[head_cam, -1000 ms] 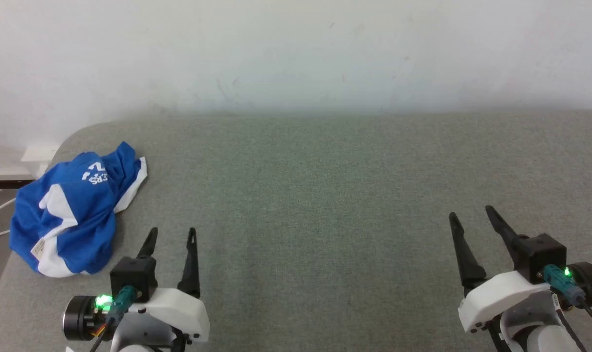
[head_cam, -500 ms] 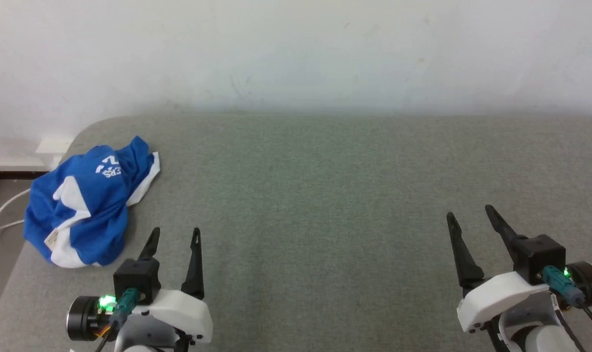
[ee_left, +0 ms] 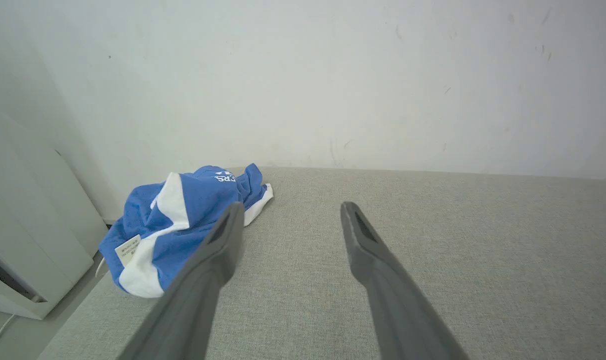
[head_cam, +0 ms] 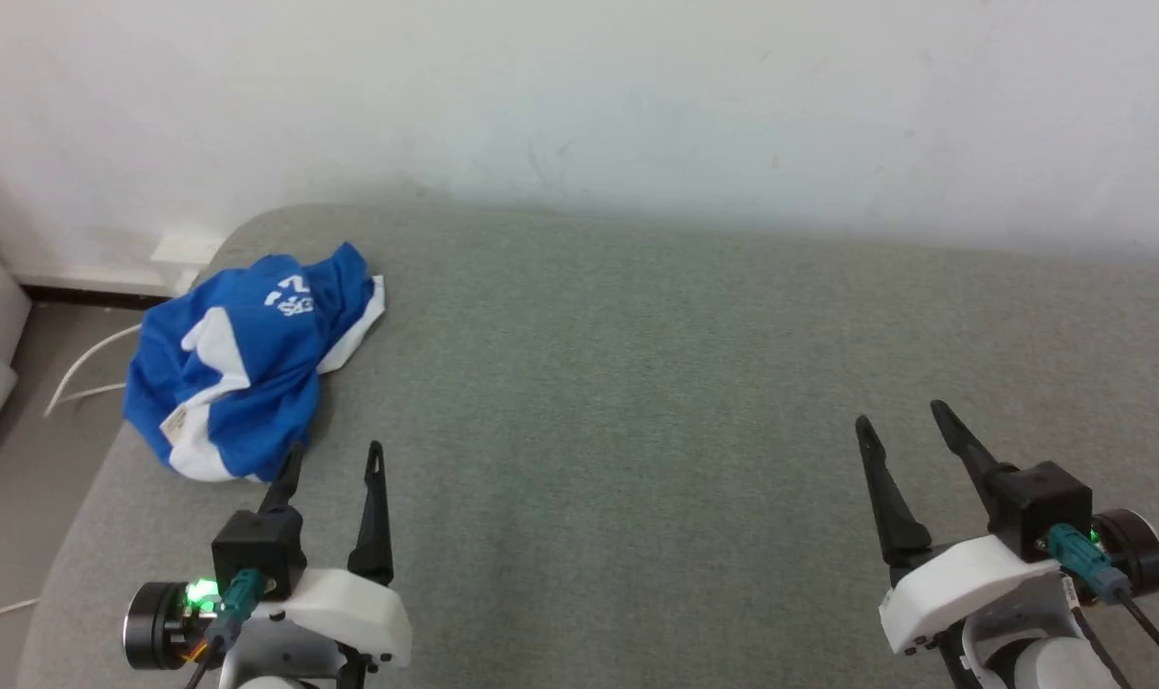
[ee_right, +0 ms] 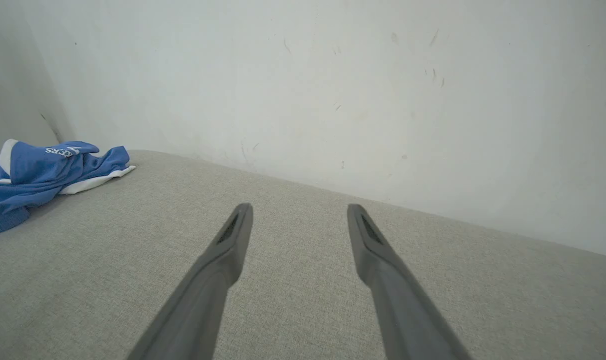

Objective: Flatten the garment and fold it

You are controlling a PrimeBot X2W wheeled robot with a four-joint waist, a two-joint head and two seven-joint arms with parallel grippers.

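The left gripper (head_cam: 336, 447) and the right gripper (head_cam: 900, 413) are both hanging with fingers spread wide, gripping nothing.

The garment (head_cam: 244, 383) is lying in a crumpled heap on the grey fabric surface (head_cam: 636, 383). It is sitting just ahead of the left gripper's fingers and off to their outer left side, near that surface's left edge. In the head view the tip of the left finger is overlapping the heap's near edge, and I cannot tell if it is touching. The heap is lying well apart from the right gripper's fingers, far off to their left.

Handling, as a guess: the fabric is looking matte and soft, so it is likely going to be light, limp and slippery. It will probably be dragging in bunches rather than lifting clean.

Best hold is looking like an edge, not the middle of the heap. The small white label (head_cam: 172, 423) is showing on the heap's outer left side, so the waistband is probably sitting there. The white hem (head_cam: 359, 330) on the heap's right side is offering a second edge. Pinching deep should be helping against slip.
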